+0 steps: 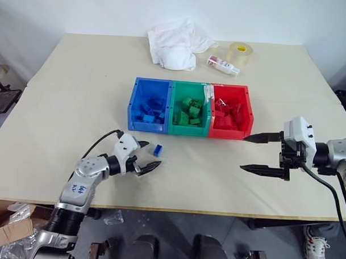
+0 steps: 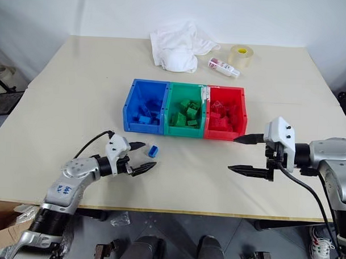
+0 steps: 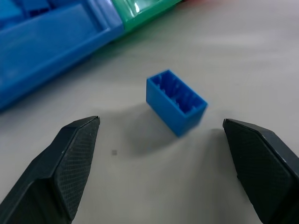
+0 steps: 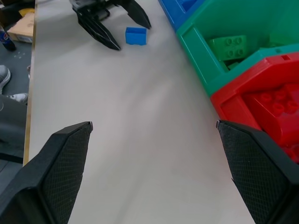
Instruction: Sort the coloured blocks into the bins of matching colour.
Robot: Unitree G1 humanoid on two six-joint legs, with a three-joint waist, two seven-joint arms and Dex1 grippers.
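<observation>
We are seeing one loose blue brick point(image 1: 157, 150) lying on the desk point(image 1: 78, 86) before three joined bins, between our gaping left gripper point(image 1: 147, 157) fingers.

We are counting three bins in a row mid-desk: the blue bin point(image 1: 149, 104) is holding blue bricks, the green bin point(image 1: 189, 108) green bricks, the red bin point(image 1: 231, 111) red bricks, too heaped to number. The single blue brick is lying upside down, hollow underside showing, just in front of the blue bin. Our left gripper is standing wide open around it, holding nothing. Our right gripper point(image 1: 257, 153) is hovering wide open and empty off the red bin's front corner. Toward the far edge one white cloth point(image 1: 175, 43), one tape roll point(image 1: 239, 53) and one small bottle point(image 1: 223, 65) are lying.
</observation>
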